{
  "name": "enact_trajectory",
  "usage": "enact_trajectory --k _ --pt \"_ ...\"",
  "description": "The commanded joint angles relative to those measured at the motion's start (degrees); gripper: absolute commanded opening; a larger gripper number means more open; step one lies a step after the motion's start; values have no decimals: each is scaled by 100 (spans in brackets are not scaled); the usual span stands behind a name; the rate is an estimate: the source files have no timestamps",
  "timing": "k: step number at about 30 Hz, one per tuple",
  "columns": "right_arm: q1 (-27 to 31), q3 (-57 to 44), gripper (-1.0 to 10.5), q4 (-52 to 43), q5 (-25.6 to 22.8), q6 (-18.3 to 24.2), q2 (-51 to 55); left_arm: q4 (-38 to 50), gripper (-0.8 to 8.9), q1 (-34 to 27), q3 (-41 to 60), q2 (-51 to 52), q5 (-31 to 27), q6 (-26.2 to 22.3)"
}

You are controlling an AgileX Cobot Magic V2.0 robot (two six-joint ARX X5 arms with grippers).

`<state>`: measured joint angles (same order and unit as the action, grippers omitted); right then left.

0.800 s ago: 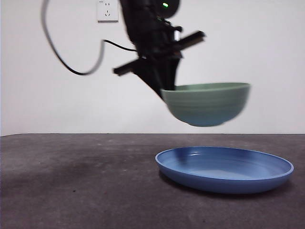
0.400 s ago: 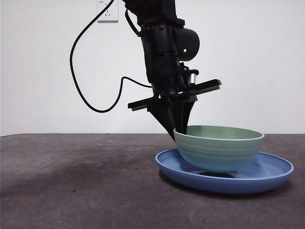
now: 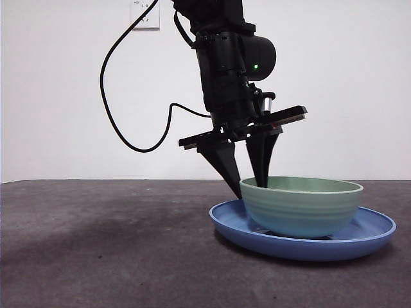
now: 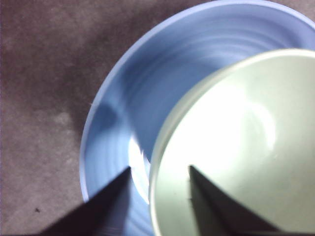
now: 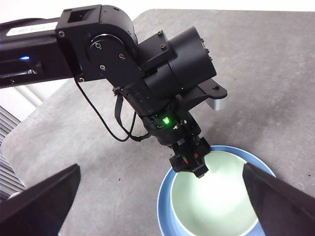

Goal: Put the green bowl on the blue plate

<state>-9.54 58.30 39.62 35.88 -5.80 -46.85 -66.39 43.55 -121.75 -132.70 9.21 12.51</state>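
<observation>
The green bowl (image 3: 302, 208) sits upright in the blue plate (image 3: 363, 236) at the right of the front view. My left gripper (image 3: 250, 186) is open at the bowl's left rim, one jaw outside the wall and one inside. In the left wrist view the bowl (image 4: 236, 147) rests inside the plate (image 4: 142, 88), and its rim passes between the spread jaws of the left gripper (image 4: 158, 169). My right gripper (image 5: 161, 169) is open and empty, high above; its view looks down on the left arm (image 5: 147, 83), the bowl (image 5: 211, 201) and the plate (image 5: 165, 196).
The dark grey table (image 3: 96, 244) stretches to the left of the plate. A black cable (image 3: 115, 122) hangs from the left arm. A wall socket (image 3: 145, 14) is on the white wall. The table's edge (image 5: 19, 132) shows in the right wrist view.
The bowl came down from the air onto the plate. The left gripper's jaws have spread apart from the bowl's rim, and the bowl has settled level.
</observation>
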Motion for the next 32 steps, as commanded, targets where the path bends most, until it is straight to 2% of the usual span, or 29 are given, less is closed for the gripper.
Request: enact_trajectory --k 1,3,5,9,11,15,22,32 --pt "-20 105 586 -57 17 44 -22 2 349 -4 -177 -170 15 -90" --pt "-20 105 586 -59 17 44 -22 -157 474 -72 -348 -170 15 -107" --pt "-20 105 586 -59 15 46 -22 -450 541 -153 -693 -170 13 -160" --pt "-20 105 586 -59 15 46 -24 -1401 542 -310 -1847 -168 15 -306" --pt "-20 105 586 -59 15 46 -22 -1670 599 -385 -2437 -131 17 -302" --pt "-20 105 586 -59 15 46 -22 -1768 608 -468 -2605 522 20 -328" --pt "-20 105 586 -61 13 48 -24 -1788 602 -496 -1810 2527 17 -636" --pt "-20 105 586 -59 13 48 -24 -1786 598 -496 557 5340 17 -1373"
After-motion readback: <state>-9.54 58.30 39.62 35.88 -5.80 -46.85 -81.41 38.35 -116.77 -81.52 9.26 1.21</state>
